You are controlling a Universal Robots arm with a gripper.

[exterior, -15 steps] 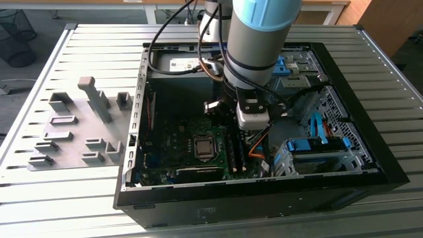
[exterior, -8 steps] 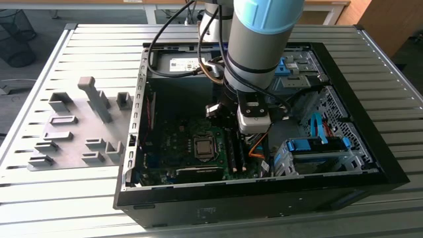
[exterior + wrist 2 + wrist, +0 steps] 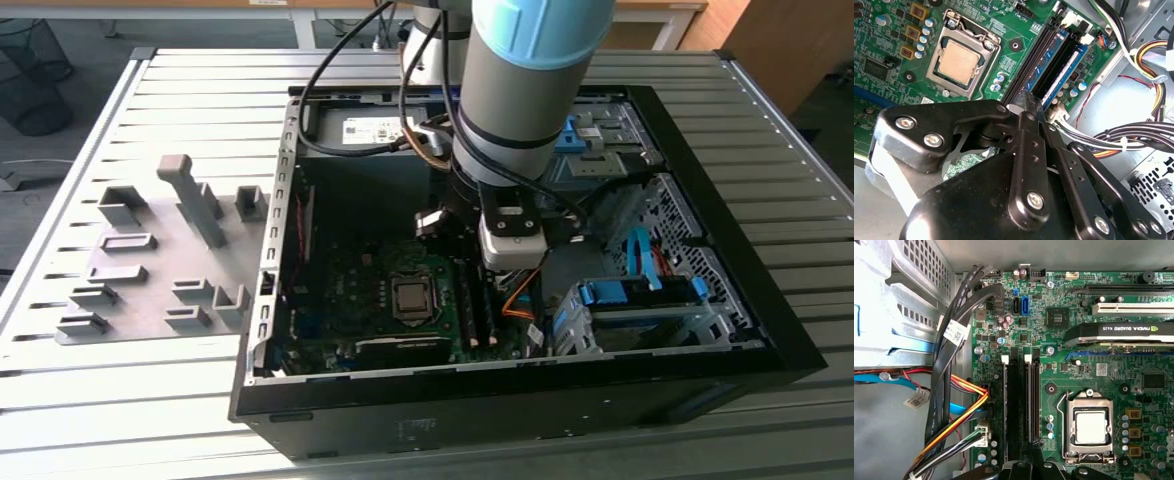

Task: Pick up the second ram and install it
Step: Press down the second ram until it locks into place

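The fingers (image 3: pixel 1026 107), pinched on the ram (image 3: pixel 1030 100) above the slots (image 3: pixel 1021 400), could jam it if misaligned.

Gripper (image 3: pixel 1026 107) black, fingers pressed together at the near end of the memory slots (image 3: pixel 1051 55); processor socket (image 3: pixel 960 60) just beside them on the motherboard (image 3: pixel 884 30).

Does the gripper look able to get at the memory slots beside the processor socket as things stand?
Probably yes. The gripper hangs just above one end of the memory slots, the case is open overhead, and the cable bundle lies beside them, not across.
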